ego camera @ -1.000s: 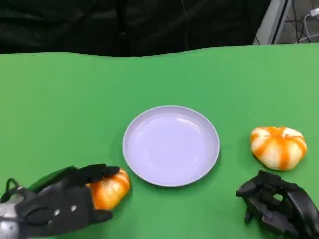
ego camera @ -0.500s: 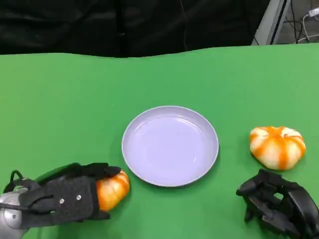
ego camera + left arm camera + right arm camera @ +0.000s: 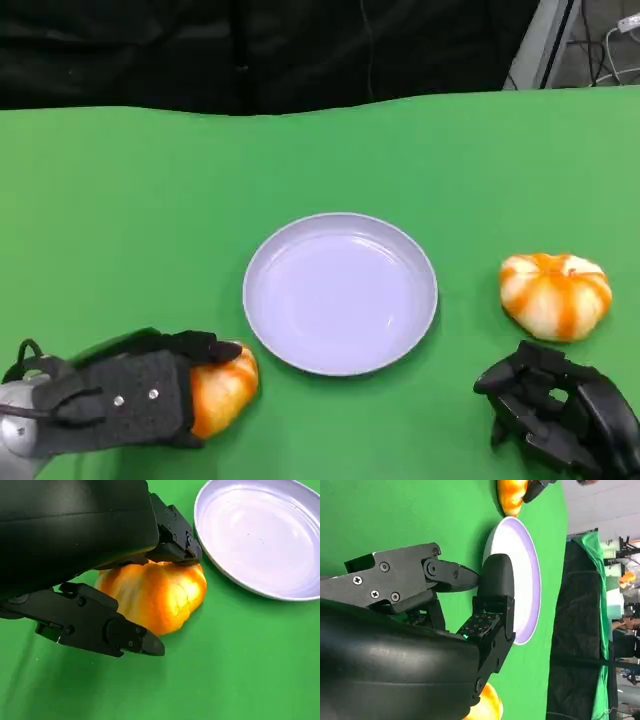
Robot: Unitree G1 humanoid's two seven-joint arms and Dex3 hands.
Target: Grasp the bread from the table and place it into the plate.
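My left hand [image 3: 125, 405] is closing around the bread [image 3: 222, 385] on the table [image 3: 120, 220], just beside the plate [image 3: 340, 292]. My right hand [image 3: 560, 415] is resting curled, holding nothing. Next I judge: lifting, carrying over the rim.

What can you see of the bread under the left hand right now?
The bread is a rounded, glossy orange bun with paler yellow streaks and lobed sides like a small pumpkin. It sits on the green table, just off the rim of the lilac plate, not in it. The left hand wraps it, fingers over its top and another alongside.
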